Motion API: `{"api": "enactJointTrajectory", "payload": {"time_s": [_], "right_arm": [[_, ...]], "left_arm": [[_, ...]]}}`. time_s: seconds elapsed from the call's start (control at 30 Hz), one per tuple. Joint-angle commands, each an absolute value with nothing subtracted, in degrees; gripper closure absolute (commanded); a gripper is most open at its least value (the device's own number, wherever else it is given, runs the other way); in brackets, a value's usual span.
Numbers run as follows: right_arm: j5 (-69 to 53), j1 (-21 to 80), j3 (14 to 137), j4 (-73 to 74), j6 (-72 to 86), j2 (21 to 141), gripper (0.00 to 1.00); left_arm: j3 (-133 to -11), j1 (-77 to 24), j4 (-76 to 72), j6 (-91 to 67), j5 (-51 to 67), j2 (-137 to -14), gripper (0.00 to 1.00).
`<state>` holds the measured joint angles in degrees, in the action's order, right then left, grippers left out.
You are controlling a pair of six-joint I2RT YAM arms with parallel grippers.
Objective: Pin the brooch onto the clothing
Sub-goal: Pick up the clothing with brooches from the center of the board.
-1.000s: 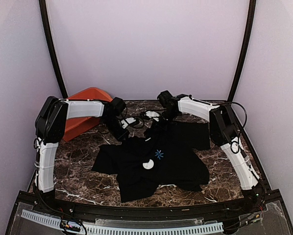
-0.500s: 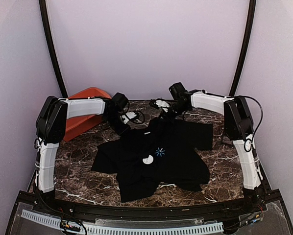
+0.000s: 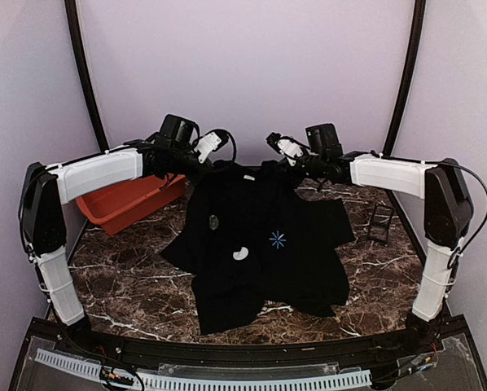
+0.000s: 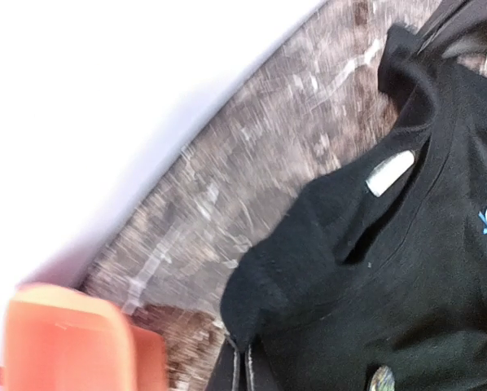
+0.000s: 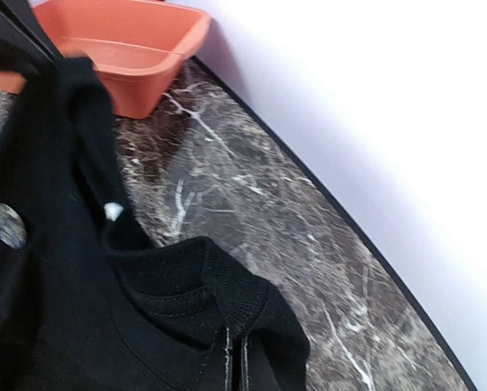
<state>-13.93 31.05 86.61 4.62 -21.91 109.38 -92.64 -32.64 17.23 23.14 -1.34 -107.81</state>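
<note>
Moved: shirt (image 3: 260,244) shoulders lifted, top centre.
Left fingers (image 4: 227,376): pinching shirt.
Right fingers (image 5: 252,375): pinching shirt.
Brooch (image 3: 214,219): on shirt, centre-left.

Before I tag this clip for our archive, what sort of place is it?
Probably a robot test cell: plain lilac walls enclose a marble-patterned table, the left arm and right arm stand at its near edge, and an orange bin sits beside the black T-shirt.

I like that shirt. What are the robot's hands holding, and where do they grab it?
Both hold the black T-shirt by its top edge: the left gripper pinches one shoulder, the right gripper the other.
</note>
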Motion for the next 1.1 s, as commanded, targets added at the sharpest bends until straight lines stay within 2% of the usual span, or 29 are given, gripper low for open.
{"api": "enactJointTrajectory", "payload": {"time_s": [0.0,0.23,0.5,0.67,0.8,0.93,1.07], "right_arm": [[1.71,33.55,81.78,-4.08,-19.84,102.44,1.0],[21.0,38.71,72.67,-12.06,-23.35,88.03,1.0],[30.54,47.39,67.71,-15.69,-25.96,68.48,1.0],[35.67,56.3,66.77,-17.71,-31.42,61.23,1.0],[43.77,67.89,64.99,-31.25,-51.03,59.87,1.0],[48.2,79.17,64.97,-53.01,-74.92,63.21,1.0],[48.65,81.9,66.97,-76.51,-94.41,70.5,1.0]], "left_arm": [[-87.93,-35.43,8.1,29.48,-9.13,-98.48,0.99],[-79.54,-42.07,1.78,38.85,-21.05,-85.27,0.99],[-74.39,-52.53,-4.27,47.59,-26.68,-71.58,0.99],[-73.43,-61.98,-9.03,59.02,-34.18,-64.84,0.99],[-70.99,-72.68,-21.53,75.65,-42.2,-63.46,0.99],[-68.94,-81.18,-46.77,97.95,-46.2,-66.93,0.99],[-71.95,-83.64,-61.88,114.53,-45.51,-73.51,0.99]]}}
